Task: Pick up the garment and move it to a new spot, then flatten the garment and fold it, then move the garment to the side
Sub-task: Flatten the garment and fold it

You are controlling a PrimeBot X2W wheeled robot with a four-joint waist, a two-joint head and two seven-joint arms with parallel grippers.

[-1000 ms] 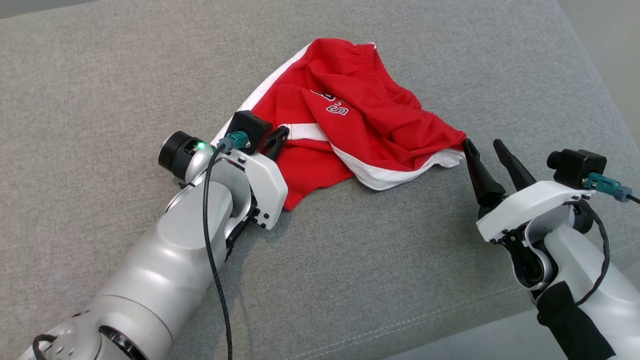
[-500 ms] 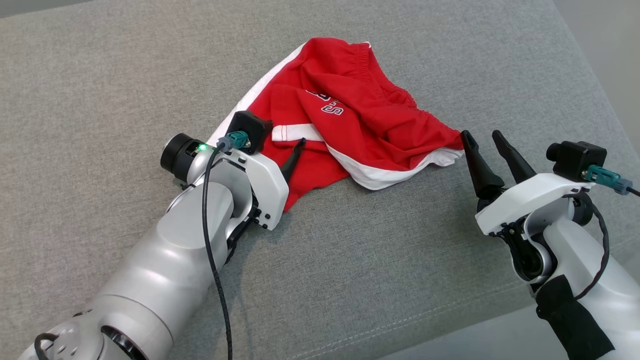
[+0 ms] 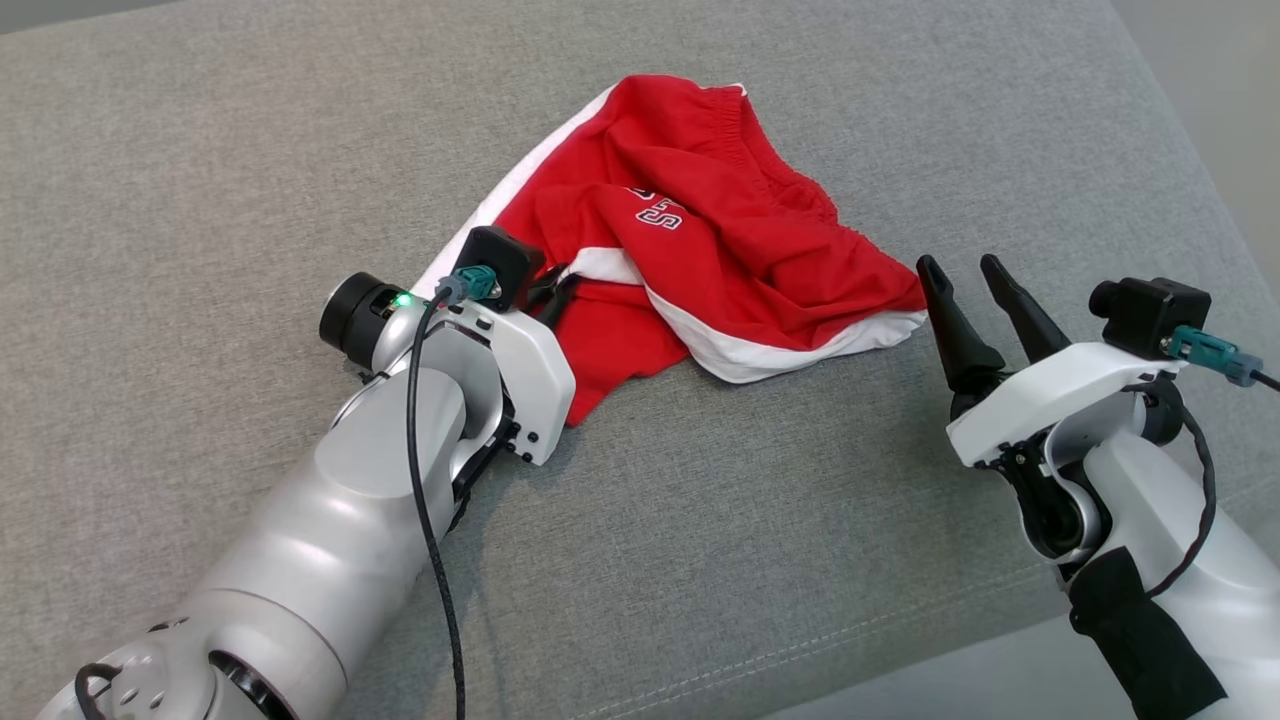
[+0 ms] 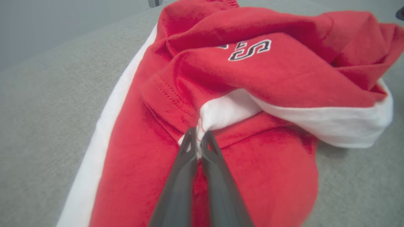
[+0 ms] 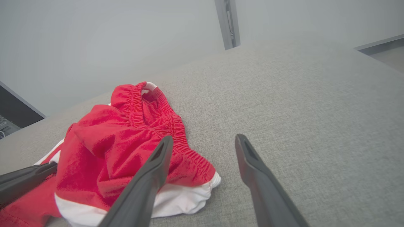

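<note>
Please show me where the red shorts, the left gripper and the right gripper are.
red shorts [image 3: 770, 255], head view, on the red cloth near the middle.
left gripper [image 4: 198, 135], left wrist view, between its fingertips, shut on the red shorts.
right gripper [image 3: 957, 265], head view, the gap between its open fingertips.

White, dark-outlined block letters [image 4: 249, 50] sit on the red garment [image 4: 284, 78], ahead of the left gripper [image 4: 197, 136] — an "S" reads clearly, its neighbours do not.
</note>
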